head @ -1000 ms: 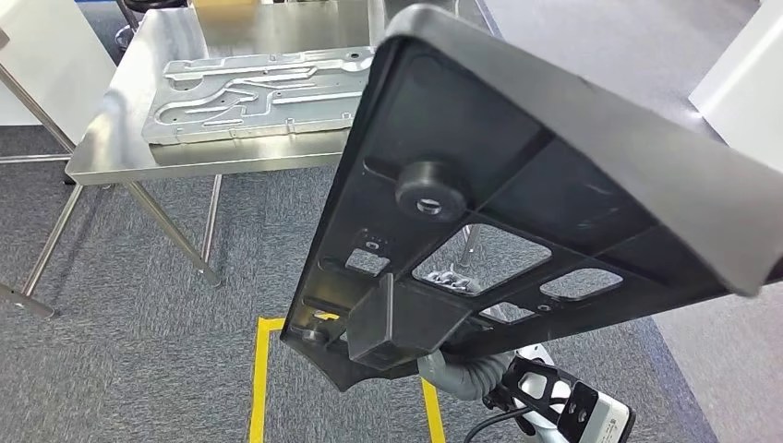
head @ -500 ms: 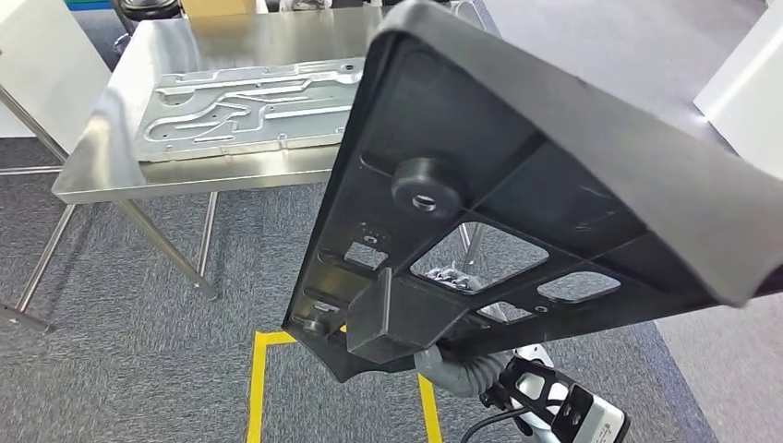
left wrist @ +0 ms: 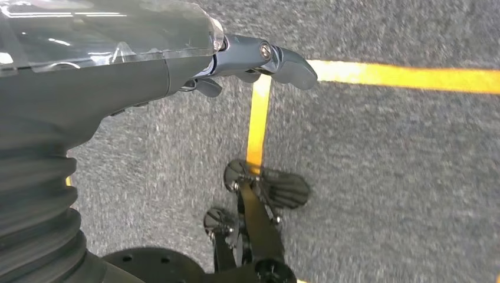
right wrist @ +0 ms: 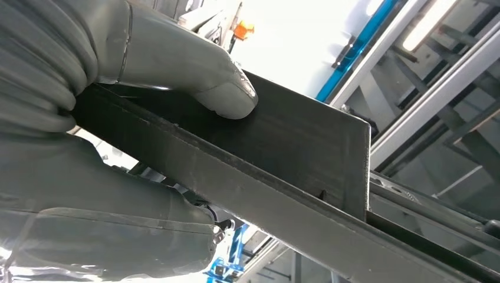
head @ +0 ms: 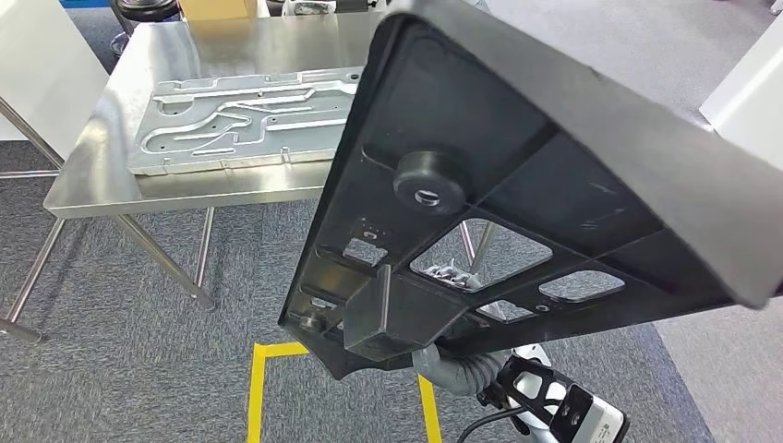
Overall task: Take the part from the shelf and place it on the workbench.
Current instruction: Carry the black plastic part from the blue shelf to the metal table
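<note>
A large black moulded part (head: pixel 517 185) with ribs, a round boss and cut-outs tilts up across the head view. My right hand (right wrist: pixel 88 147) grips its lower edge. The thumb (right wrist: pixel 194 76) presses on the part's flat face (right wrist: pixel 295 147), and the fingers (head: pixel 451 275) show through one cut-out. Ahead stands the steel workbench (head: pixel 185 189), partly hidden by the part. My left hand (left wrist: pixel 177 65) hangs above the carpet and holds nothing, with its fingers apart.
A machined aluminium plate (head: pixel 240 120) covers part of the workbench top. A cardboard box (head: pixel 217 9) sits at its far edge. Yellow tape (head: pixel 256 388) marks the grey carpet below me. White panels stand at the left (head: pixel 37 65) and right (head: pixel 748 83).
The whole view has shifted: the workbench sits lower and nearer in the picture, so the camera has moved. The black part stays in my right hand at the same tilt.
</note>
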Robot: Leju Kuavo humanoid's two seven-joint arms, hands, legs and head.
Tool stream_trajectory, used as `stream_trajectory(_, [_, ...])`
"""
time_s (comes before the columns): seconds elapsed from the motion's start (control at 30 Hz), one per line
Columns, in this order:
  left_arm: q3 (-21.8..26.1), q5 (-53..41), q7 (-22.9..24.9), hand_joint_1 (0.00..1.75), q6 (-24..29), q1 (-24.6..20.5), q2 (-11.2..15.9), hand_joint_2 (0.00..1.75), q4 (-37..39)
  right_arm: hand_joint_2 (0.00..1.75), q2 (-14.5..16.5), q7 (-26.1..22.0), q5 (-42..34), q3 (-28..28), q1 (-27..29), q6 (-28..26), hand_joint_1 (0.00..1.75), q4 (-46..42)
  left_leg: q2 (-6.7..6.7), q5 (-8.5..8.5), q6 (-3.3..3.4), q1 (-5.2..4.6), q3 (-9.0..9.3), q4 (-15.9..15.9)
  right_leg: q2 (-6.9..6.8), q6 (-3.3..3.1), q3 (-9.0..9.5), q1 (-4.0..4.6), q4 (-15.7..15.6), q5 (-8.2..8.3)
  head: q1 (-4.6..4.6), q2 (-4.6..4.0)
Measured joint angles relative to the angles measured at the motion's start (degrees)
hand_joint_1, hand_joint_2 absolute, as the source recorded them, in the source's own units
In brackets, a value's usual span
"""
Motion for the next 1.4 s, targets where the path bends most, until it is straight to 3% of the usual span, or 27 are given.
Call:
stream_trajectory(0.07, [0.0, 0.0, 0.01, 0.0, 0.01, -0.06, 0.01, 1.75, 0.0, 1.75, 0.0, 0.0, 0.02, 0.05, -0.15, -0.01, 1.75, -0.11, -0.01, -0.27, 0.68, 0.28, 0.73, -0.57, -0.04, 0.54, -1.9, -0.06, 3.99, -1.88, 0.01, 0.0])
stream_trajectory(0.13, [0.0, -0.02, 0.01, 0.0, 0.02, -0.13, 0.01, 1.75, 0.0, 1.75, -0.02, 0.0, 0.03, 0.1, -0.14, -0.01, 1.75, -0.09, 0.01, -0.81, 1.1, 0.25, 1.32, -0.67, -0.07, 0.85, -6.73, -0.18, 12.03, -4.65, 0.01, 0.0])
stream_trajectory(0.17, [0.0, -0.04, 0.01, 0.0, 0.03, -0.14, 0.02, 1.75, 0.0, 1.75, -0.04, 0.0, 0.03, 0.12, -0.05, -0.01, 1.75, -0.08, -0.01, -1.16, 1.17, 0.22, 1.7, -0.67, -0.07, 0.95, -9.13, -0.23, 15.33, -5.14, 0.01, 0.0])
stream_trajectory(0.2, [0.0, -0.05, 0.01, 0.0, 0.04, -0.11, 0.02, 1.75, 0.0, 1.75, -0.06, 0.0, 0.04, 0.14, 0.04, 0.01, 1.75, -0.06, -0.05, -1.56, 1.17, 0.21, 2.18, -0.66, -0.07, 0.98, -10.73, -0.29, 16.83, -4.48, 0.01, 0.0])
stream_trajectory(0.23, [0.0, -0.07, 0.01, 0.0, 0.06, -0.07, 0.02, 1.75, 0.0, 1.75, -0.08, 0.0, 0.04, 0.16, 0.1, 0.02, 1.75, -0.06, -0.11, -1.99, 1.11, 0.2, 2.8, -0.66, -0.08, 0.93, -11.2, -0.33, 16.04, -2.56, 0.01, 0.0])
stream_trajectory(0.3, [0.0, -0.05, -0.01, 0.0, 0.09, 0.02, -0.02, 1.75, 0.0, 1.75, -0.17, 0.0, 0.05, 0.2, 0.17, 0.1, 1.75, -0.08, -0.23, -3.03, 0.84, 0.21, 4.21, -0.71, -0.1, 0.51, -9.42, -0.32, 9.22, 3.12, 0.01, 0.0])
stream_trajectory(0.33, [0.0, -0.01, -0.02, 0.0, 0.09, 0.02, -0.05, 1.75, 0.0, 1.75, -0.24, 0.0, 0.05, 0.22, 0.19, 0.16, 1.75, -0.09, -0.3, -3.54, 0.57, 0.14, 4.73, -0.69, -0.13, 0.21, -8.2, -0.17, 5.7, 5.07, 0.01, 0.0])
stream_trajectory(0.37, [0.0, 0.05, -0.03, 0.0, 0.09, 0.01, -0.08, 1.75, 0.0, 1.75, -0.32, 0.0, 0.05, 0.25, 0.21, 0.23, 1.75, -0.13, -0.34, -3.94, 0.27, 0.08, 5.02, -0.69, -0.15, -0.11, -7.22, -0.02, 3.1, 5.97, 0.01, 0.0])
stream_trajectory(0.43, [0.0, 0.16, -0.07, 0.0, 0.09, -0.03, -0.13, 1.75, 0.0, 1.75, -0.44, 0.0, 0.03, 0.29, 0.28, 0.38, 1.75, -0.19, -0.28, -4.39, -0.38, 0.0, 5.2, -0.9, -0.09, -0.66, -6.58, 0.3, 1.52, 5.47, 0.01, 0.0])
stream_trajectory(0.53, [0.01, 0.24, -0.09, 0.0, 0.09, -0.17, -0.12, 1.75, -0.02, 1.75, -0.53, 0.0, -0.17, 0.32, 0.27, 0.78, 1.75, -0.24, -0.03, -5.43, -1.26, -0.07, 5.79, -0.28, 0.03, -1.51, -5.36, -0.11, 0.45, 4.82, -0.01, 0.0])
stream_trajectory(0.6, [0.03, 0.43, -0.04, 0.0, 0.1, -0.27, -0.15, 1.75, -0.02, 1.75, -0.56, 0.0, -0.54, 0.32, 0.2, 1.19, 1.75, -0.25, 0.0, -7.75, -1.73, 0.07, 3.28, 5.18, -0.17, -2.05, -4.1, -0.31, -0.19, 4.36, -0.02, 0.0])
stream_trajectory(0.67, [0.14, 0.75, 0.12, 0.0, 0.2, -0.19, -0.14, 1.75, -0.02, 1.75, -0.62, 0.0, -0.86, 0.32, 0.4, 1.75, 1.75, -0.24, 0.0, -9.96, -2.08, 0.21, -1.78, 13.08, -0.23, -2.34, -3.43, -0.24, -0.25, 3.75, -0.02, 0.0])
stream_trajectory(0.7, [0.21, 0.95, 0.19, 0.0, 0.26, -0.06, -0.14, 1.75, -0.02, 1.75, -0.65, 0.0, -0.95, 0.33, 0.57, 2.02, 1.75, -0.23, 0.0, -9.74, -2.18, 0.26, -3.78, 15.31, -0.17, -2.37, -3.04, -0.2, -0.25, 3.38, -0.02, 0.0])
stream_trajectory(0.73, [0.26, 1.08, 0.25, 0.0, 0.33, 0.06, -0.14, 1.75, -0.02, 1.75, -0.67, 0.0, -0.98, 0.33, 0.69, 2.22, 1.75, -0.23, 0.0, -8.23, -2.19, 0.29, -4.73, 15.25, -0.08, -2.34, -2.54, -0.19, -0.25, 2.98, -0.02, 0.0])
stream_trajectory(0.8, [0.31, 1.28, 0.29, 0.0, 0.44, 0.19, -0.14, 1.75, -0.02, 1.75, -0.67, 0.0, -0.99, 0.35, 0.74, 2.44, 1.75, -0.22, 0.01, -2.55, -1.9, 0.3, -3.55, 9.02, 0.06, -2.14, -1.23, -0.17, -0.25, 2.03, -0.02, 0.0])
stream_trajectory(0.87, [0.34, 1.26, 0.26, 0.0, 0.52, 0.16, -0.1, 1.75, -0.02, 1.75, -0.65, 0.0, -0.94, 0.37, 0.65, 2.45, 1.75, -0.18, 0.06, 0.88, -1.35, 0.01, -1.17, 2.34, 0.11, -1.67, -0.3, 0.05, -0.17, 1.13, -0.02, 0.0])
stream_trajectory(0.9, [0.36, 1.17, 0.22, 0.0, 0.54, 0.12, -0.08, 1.75, -0.02, 1.75, -0.62, 0.0, -0.82, 0.38, 0.6, 2.27, 1.75, -0.16, 0.07, 1.21, -1.08, -0.15, -0.54, 0.72, 0.12, -1.4, -0.15, 0.13, -0.15, 0.83, -0.02, 0.0])
stream_trajectory(1.0, [0.35, 0.52, 0.14, 0.0, 0.25, 0.09, 0.03, 1.75, -0.02, 1.75, -0.48, 0.0, -0.18, 0.39, 0.48, 1.18, 1.75, -0.22, -0.01, 0.5, -0.29, -0.11, -0.03, -0.19, 0.07, -0.55, 0.07, 0.16, -0.36, 0.26, -0.02, 0.0])
stream_trajectory(1.07, [0.28, 0.16, 0.14, 0.0, -0.02, 0.05, 0.06, 1.75, -0.02, 1.75, -0.42, 0.0, 0.14, 0.41, 0.37, 0.58, 1.75, -0.5, -0.03, 0.32, 0.34, 0.25, 0.74, -0.87, 0.03, -0.01, -0.76, 0.14, 1.87, -1.09, -0.02, 0.0])
stream_trajectory(1.1, [0.26, 0.08, 0.15, 0.0, -0.08, 0.02, 0.06, 1.75, -0.02, 1.75, -0.42, 0.0, 0.22, 0.43, 0.34, 0.4, 1.75, -0.61, -0.01, 0.16, 0.6, 0.35, 1.15, -1.08, 0.02, 0.2, -2.41, 0.03, 4.98, -2.42, -0.02, 0.0])
stream_trajectory(1.17, [0.24, 0.01, 0.16, 0.0, -0.17, -0.04, 0.07, 1.75, -0.02, 1.75, -0.43, 0.0, 0.34, 0.46, 0.43, 0.16, 1.75, -0.69, 0.0, -0.4, 0.88, 0.34, 1.74, -1.14, 0.01, 0.57, -7.55, -0.15, 13.21, -5.06, -0.02, 0.0])
stream_trajectory(1.2, [0.24, -0.02, 0.16, 0.0, -0.2, -0.02, 0.07, 1.75, -0.02, 1.75, -0.43, 0.0, 0.37, 0.49, 0.52, 0.11, 1.75, -0.68, -0.02, -0.75, 0.9, 0.33, 2.12, -1.14, 0.0, 0.71, -9.81, -0.27, 16.1, -5.24, -0.02, 0.0])
stream_trajectory(1.23, [0.24, -0.02, 0.16, 0.0, -0.24, 0.02, 0.07, 1.75, -0.02, 1.75, -0.44, 0.0, 0.38, 0.52, 0.59, 0.1, 1.75, -0.68, -0.05, -1.12, 0.86, 0.33, 2.58, -1.14, -0.01, 0.78, -11.06, -0.36, 16.88, -4.21, -0.02, 0.0])
stream_trajectory(1.27, [0.24, -0.02, 0.16, 0.0, -0.24, 0.06, 0.07, 1.75, -0.02, 1.75, -0.44, 0.0, 0.38, 0.56, 0.61, 0.1, 1.75, -0.68, -0.1, -1.53, 0.78, 0.34, 3.15, -1.13, -0.03, 0.78, -11.22, -0.43, 15.56, -2.14, -0.02, 0.0])
stream_trajectory(1.33, [0.23, -0.02, 0.16, 0.0, -0.24, 0.09, 0.07, 1.75, -0.02, 1.75, -0.44, 0.0, 0.38, 0.62, 0.59, 0.09, 1.75, -0.69, -0.2, -2.54, 0.45, 0.34, 4.46, -1.13, -0.15, 0.51, -8.91, -0.48, 7.98, 3.57, -0.01, 0.0])
stream_trajectory(1.4, [0.22, -0.04, 0.17, 0.0, -0.25, -0.02, 0.08, 1.75, -0.02, 1.75, -0.44, 0.0, 0.42, 0.66, 0.54, 0.05, 1.75, -0.7, -0.24, -3.42, -0.22, 0.21, 5.04, -1.04, -0.21, -0.05, -6.79, -0.23, 2.08, 6.09, 0.0, 0.0])
